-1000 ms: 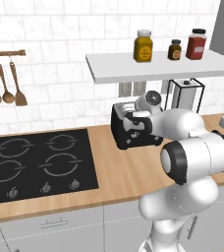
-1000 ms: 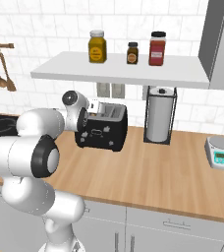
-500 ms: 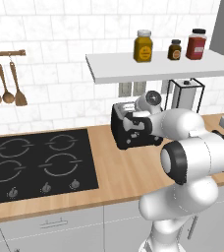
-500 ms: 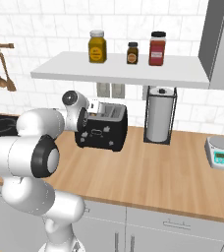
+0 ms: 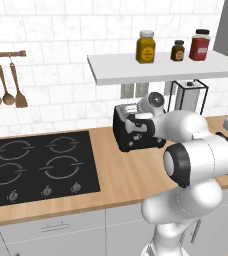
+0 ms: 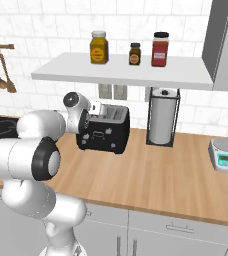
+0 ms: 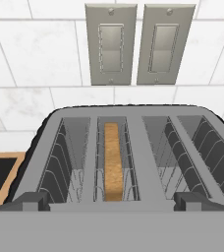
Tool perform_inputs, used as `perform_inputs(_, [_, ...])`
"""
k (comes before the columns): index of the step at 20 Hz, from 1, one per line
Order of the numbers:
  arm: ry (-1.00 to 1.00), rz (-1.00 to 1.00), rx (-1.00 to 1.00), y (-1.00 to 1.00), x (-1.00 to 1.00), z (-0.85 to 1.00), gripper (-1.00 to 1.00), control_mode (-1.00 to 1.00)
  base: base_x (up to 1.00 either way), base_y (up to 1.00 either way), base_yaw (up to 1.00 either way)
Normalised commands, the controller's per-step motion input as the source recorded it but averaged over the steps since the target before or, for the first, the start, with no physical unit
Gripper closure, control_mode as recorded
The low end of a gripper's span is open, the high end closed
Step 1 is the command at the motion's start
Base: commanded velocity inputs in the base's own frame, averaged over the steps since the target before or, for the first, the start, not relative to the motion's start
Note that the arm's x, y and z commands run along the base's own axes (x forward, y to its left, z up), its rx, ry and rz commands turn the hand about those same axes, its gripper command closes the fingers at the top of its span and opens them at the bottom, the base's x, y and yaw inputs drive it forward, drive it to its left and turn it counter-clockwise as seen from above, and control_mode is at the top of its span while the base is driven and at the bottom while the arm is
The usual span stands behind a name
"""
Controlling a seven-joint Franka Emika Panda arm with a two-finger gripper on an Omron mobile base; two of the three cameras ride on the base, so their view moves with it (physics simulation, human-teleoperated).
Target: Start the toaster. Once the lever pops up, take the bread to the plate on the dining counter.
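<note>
We look down into the toaster (image 7: 128, 157), a black box with four slots under a grey top plate. The bread (image 7: 113, 168) stands on edge in the second slot from the left in the hand view, sunk between the wire guides so that its tan crust edge faces us; the other three slots hold nothing but their wire racks. The toaster (image 5: 136, 131) sits on the wood worktop (image 5: 121, 175) against the tiled wall, just right of the black hob (image 5: 36, 167).

On the white shelf (image 6: 121, 70) above stand three jars: a yellow one (image 6: 99, 47), a small dark one (image 6: 134, 53) and a red one (image 6: 160, 49). Beneath the shelf, right of the toaster, a paper-towel roll (image 6: 162, 122) sits upright in its wire holder, and further right a small kitchen scale (image 6: 226, 155) rests on the worktop.

The arm reaches forward from the base with its elbow bent, the hand held close over the near side of the toaster. The gripper (image 7: 109, 201) points along the toaster's top toward the two wall switch plates (image 7: 138, 43) (its dark tips show at the bottom of the hand view, one at each end of the slots). Its fingers (image 7: 28, 201) are spread wide apart and pinch nothing.
</note>
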Motion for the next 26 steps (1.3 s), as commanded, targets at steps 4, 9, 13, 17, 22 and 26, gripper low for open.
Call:
perform_inputs(4, [0.00, 0.00, 0.00, 0.00, 0.00, 0.00, -1.00, -1.00, 0.00, 0.00, 0.00])
perform_inputs(9, [0.00, 0.00, 0.00, 0.00, 0.00, 0.00, -1.00, -1.00, 0.00, 0.00, 0.00])
perform_inputs(13, [0.00, 0.00, 0.00, 0.00, 0.00, 0.00, -1.00, -1.00, 0.00, 0.00, 0.00])
perform_inputs(17, [0.00, 0.00, 0.00, 0.00, 0.00, 0.00, -1.00, -1.00, 0.00, 0.00, 0.00])
perform_inputs(22, [0.00, 0.00, 0.00, 0.00, 0.00, 0.00, -1.00, -1.00, 0.00, 0.00, 0.00])
perform_inputs(26, [0.00, 0.00, 0.00, 0.00, 0.00, 0.00, -1.00, -1.00, 0.00, 0.00, 0.00])
